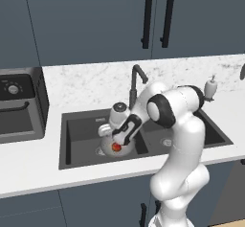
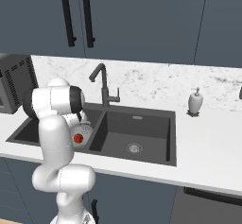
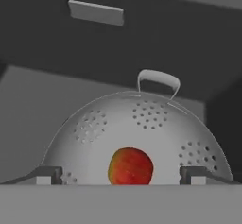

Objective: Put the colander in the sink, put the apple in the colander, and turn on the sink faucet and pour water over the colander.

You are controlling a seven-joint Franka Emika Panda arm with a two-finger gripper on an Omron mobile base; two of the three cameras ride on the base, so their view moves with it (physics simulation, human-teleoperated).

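Note:
The colander (image 3: 142, 124), a pale metal bowl dotted with holes, sits in the left basin of the dark sink (image 1: 86, 115). The red-orange apple (image 3: 131, 166) lies inside it, also seen as the apple (image 1: 116, 147) and the apple (image 2: 78, 138). My gripper (image 3: 121, 176) hangs open just above the bowl. Its fingertips (image 3: 47, 175) stand wide on either side of the apple, apart from it. In the left base view the gripper (image 1: 118, 142) points down into the colander (image 1: 104, 131). The faucet (image 1: 136, 81) rises behind the basins.
A white soap dispenser (image 2: 195, 101) stands on the marble counter right of the sink. A dark oven-like appliance (image 1: 19, 104) sits at the counter's left end. The right basin (image 2: 137, 138) holds only its drain. Dark cabinets hang overhead.

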